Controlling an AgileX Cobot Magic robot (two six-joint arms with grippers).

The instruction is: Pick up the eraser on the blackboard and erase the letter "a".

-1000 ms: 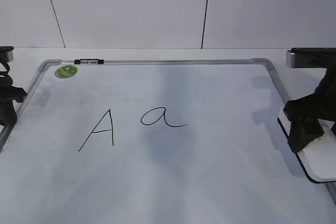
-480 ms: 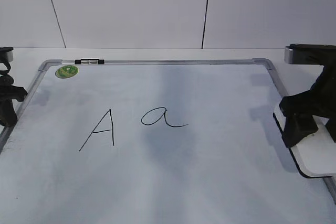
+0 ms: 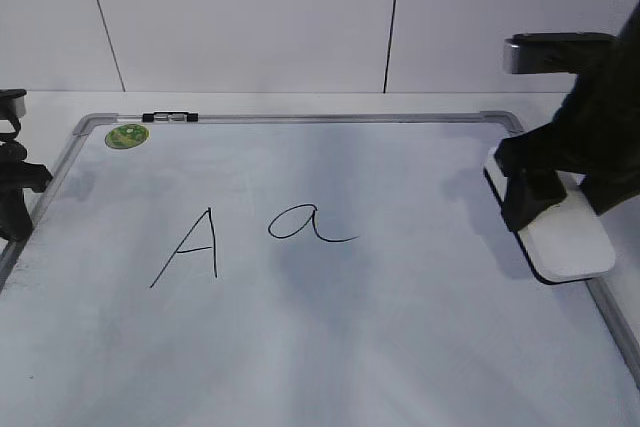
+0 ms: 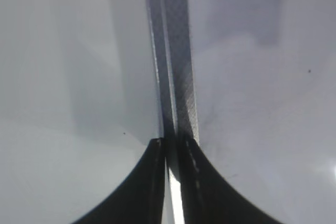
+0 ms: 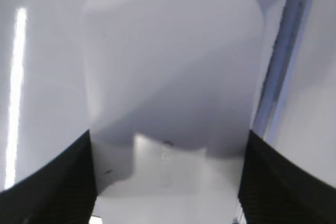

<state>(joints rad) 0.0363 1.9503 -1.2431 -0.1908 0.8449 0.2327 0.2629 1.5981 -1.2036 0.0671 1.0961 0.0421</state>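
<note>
White block: eraser (image 3: pixel 567 237), glossy, rounded, at right edge of blackboard (image 3: pixel 400 347), beside frame; lifted or resting, not discernible.
Right end effector (image 3: pixel 562 197): fingers set against both long sides of eraser (image 5: pixel 173 77), clamping it.
Left end effector (image 4: pixel 170 153): fingers pressed together, nothing between, above left frame rail.
Letter "a" (image 3: pixel 310 224): black cursive, mid-board, intact, well apart from eraser.
Capital "A" (image 3: pixel 190 247): just left of "a".
Green sticker (image 3: pixel 126 135): far-left corner.
</note>
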